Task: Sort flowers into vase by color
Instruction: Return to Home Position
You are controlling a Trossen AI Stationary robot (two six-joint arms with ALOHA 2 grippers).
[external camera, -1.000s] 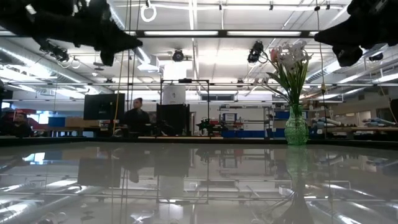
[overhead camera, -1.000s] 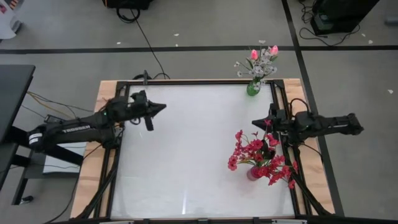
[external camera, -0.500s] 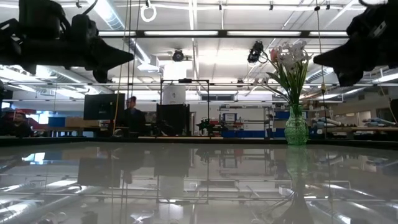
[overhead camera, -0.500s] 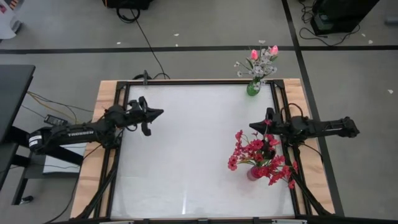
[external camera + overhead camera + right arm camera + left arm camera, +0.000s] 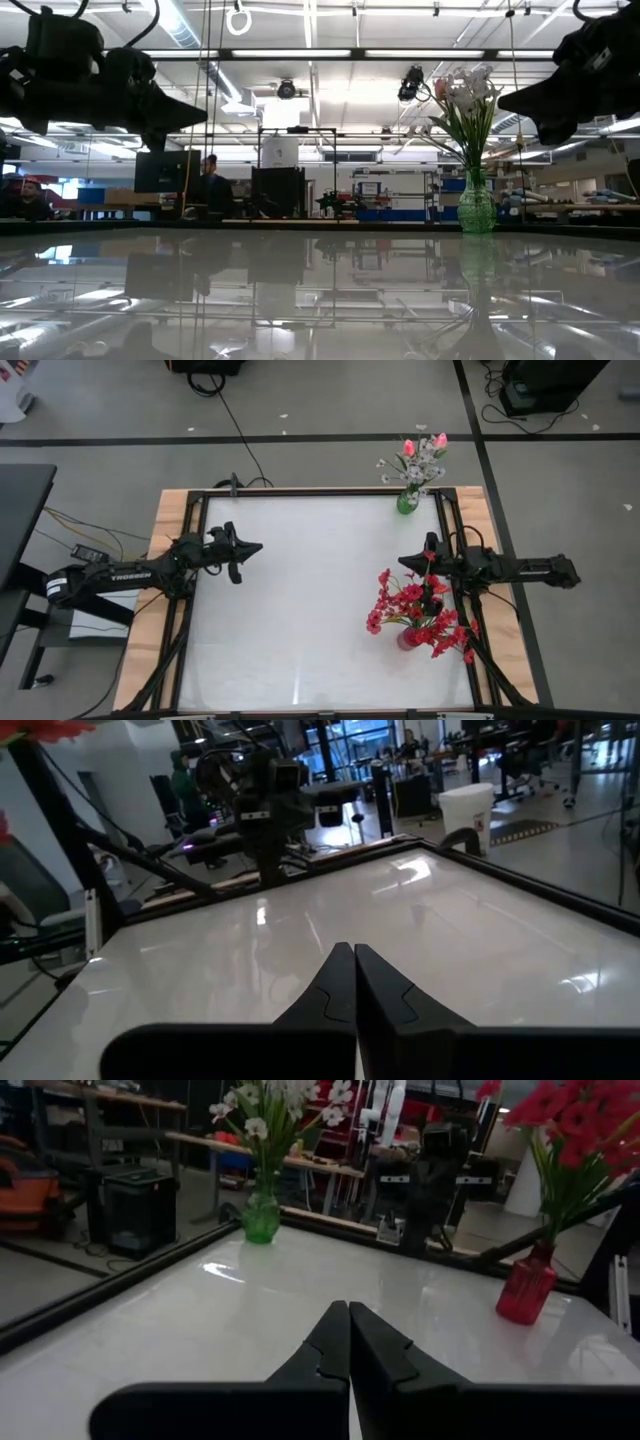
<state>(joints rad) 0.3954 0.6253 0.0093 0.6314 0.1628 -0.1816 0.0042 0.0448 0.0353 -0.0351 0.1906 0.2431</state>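
Note:
A green vase point(image 5: 407, 502) at the table's far right corner holds white sprays and pink tulip buds point(image 5: 423, 452); it shows in the low view point(image 5: 476, 205) and the left wrist view point(image 5: 261, 1216). A red vase point(image 5: 409, 638) near the right edge holds the red flowers point(image 5: 415, 610), also seen in the left wrist view point(image 5: 525, 1285). My left gripper point(image 5: 259, 545) hovers shut over the table's left side point(image 5: 348, 1312). My right gripper point(image 5: 402, 564) hovers shut beside the red flowers point(image 5: 354, 953), touching nothing that I can see.
The white tabletop point(image 5: 300, 600) has a dark frame point(image 5: 195, 600) and wooden side strips. Cables run on the floor beyond the far edge. People sit and stand at desks in the room behind point(image 5: 210, 185).
Both arms have lowered: the left gripper moved toward the near-left, the right gripper shifted slightly to the left and sank toward the table. Both have stayed shut. The flowers and vases have kept still.

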